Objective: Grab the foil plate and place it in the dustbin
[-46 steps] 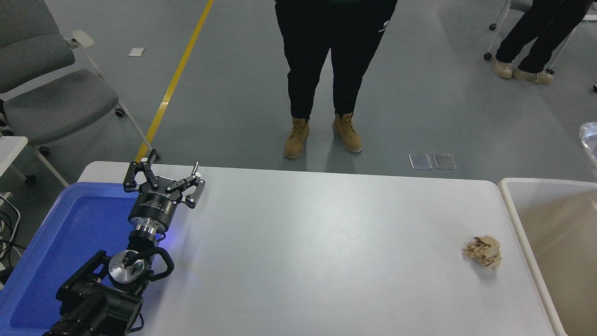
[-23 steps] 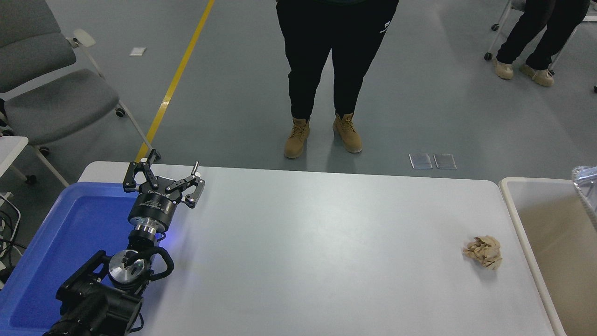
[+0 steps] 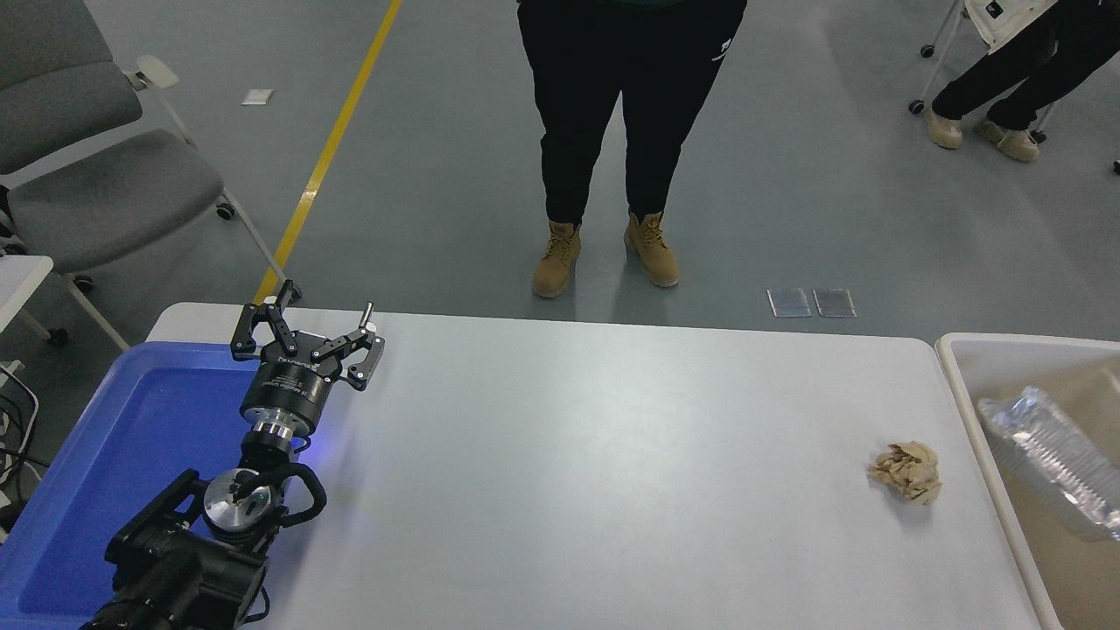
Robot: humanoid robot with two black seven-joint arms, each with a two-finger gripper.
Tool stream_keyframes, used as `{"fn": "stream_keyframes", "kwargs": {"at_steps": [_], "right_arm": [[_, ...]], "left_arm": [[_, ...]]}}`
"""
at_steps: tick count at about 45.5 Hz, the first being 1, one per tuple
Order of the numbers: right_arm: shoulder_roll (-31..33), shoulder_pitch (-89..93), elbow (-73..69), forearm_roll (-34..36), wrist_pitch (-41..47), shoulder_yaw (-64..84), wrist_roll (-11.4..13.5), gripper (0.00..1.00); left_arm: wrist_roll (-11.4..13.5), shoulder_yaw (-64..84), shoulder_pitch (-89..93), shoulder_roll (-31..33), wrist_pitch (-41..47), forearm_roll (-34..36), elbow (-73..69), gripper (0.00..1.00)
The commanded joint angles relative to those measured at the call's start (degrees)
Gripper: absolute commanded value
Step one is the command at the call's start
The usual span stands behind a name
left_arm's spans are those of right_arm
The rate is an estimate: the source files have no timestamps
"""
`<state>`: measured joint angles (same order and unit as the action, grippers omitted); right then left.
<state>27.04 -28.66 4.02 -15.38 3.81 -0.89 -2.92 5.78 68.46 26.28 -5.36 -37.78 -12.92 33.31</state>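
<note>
The shiny silver foil plate [image 3: 1050,462] is tilted in mid-air in the opening of the beige dustbin [image 3: 967,394] at the table's right end, partly cut off by the picture's right edge. It is just being let go. My left gripper [image 3: 308,331] is parked at the lower left with its fingers spread open and empty, over the edge of a blue tray. My right arm and gripper are out of view.
A bright blue shallow tray [image 3: 105,455] sits at the table's left end. A small crumpled tan paper wad [image 3: 907,472] lies near the dustbin. A person [image 3: 630,131] in tan boots stands at the table's far side. Grey chairs [image 3: 87,175] stand at far left.
The foil plate has moved from above the right edge down into the dustbin's opening. The left arm has not moved.
</note>
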Motion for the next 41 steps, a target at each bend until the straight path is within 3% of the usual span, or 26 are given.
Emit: {"fn": "stream_keyframes", "kwargs": {"at_steps": [1, 7, 13, 23, 41], "right_arm": [[1.17, -2.35, 0.02, 0.0, 0.84, -0.34, 0.11, 1.0], [1.78, -7.8, 0.02, 0.0, 4.88, 0.37, 0.29, 1.0], [7.67, -11.93, -0.68, 0.0, 8.57, 0.19, 0.55, 1.0], [9.34, -23.88, -3.05, -0.18, 15.96, 1.77, 2.04, 1.0], [24.98, -51.21, -38.8, -1.32, 11.83, 22.59, 2.75, 1.0]], "left_arm": [[0.02, -0.08, 0.0, 0.0, -0.02, 0.0, 0.0, 0.99], [0.02, 0.0, 0.0, 0.0, -0.02, 0.0, 0.0, 0.99], [0.02, -0.08, 0.0, 0.0, -0.02, 0.0, 0.0, 0.99], [0.02, -0.08, 0.0, 0.0, -0.02, 0.0, 0.0, 0.99], [0.02, -0.08, 0.0, 0.0, -0.02, 0.0, 0.0, 0.99]]}}
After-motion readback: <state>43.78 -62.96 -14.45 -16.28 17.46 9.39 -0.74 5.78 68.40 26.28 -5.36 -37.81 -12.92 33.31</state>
